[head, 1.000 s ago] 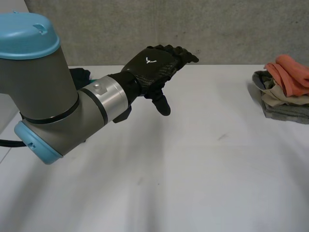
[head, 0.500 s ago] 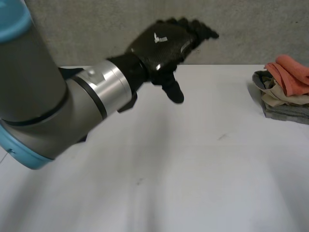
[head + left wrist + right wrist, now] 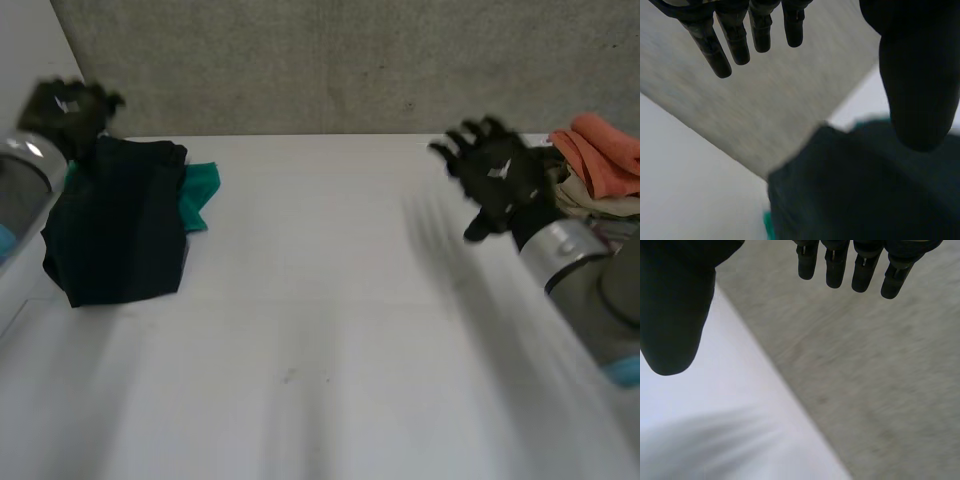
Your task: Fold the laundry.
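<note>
Laundry lies in two lots: a dark cloth (image 3: 110, 225) over a teal cloth (image 3: 203, 190) at 9 o'clock on the table (image 3: 330, 300), a pile of folded cloths at 2 o'clock. Several cloths lie folded, so I judge folding well under way. My left hand (image 3: 65, 108) hovers at 10 o'clock, my right hand (image 3: 498, 178) beside the pile; both spread, empty.

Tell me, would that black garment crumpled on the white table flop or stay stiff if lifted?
Probably floppy: the black fabric garment lies in soft rumpled folds, so it would likely sag from a single grip. Pushed, it would likely bunch up rather than slide, perhaps dragging the green cloth at its edge.
</note>
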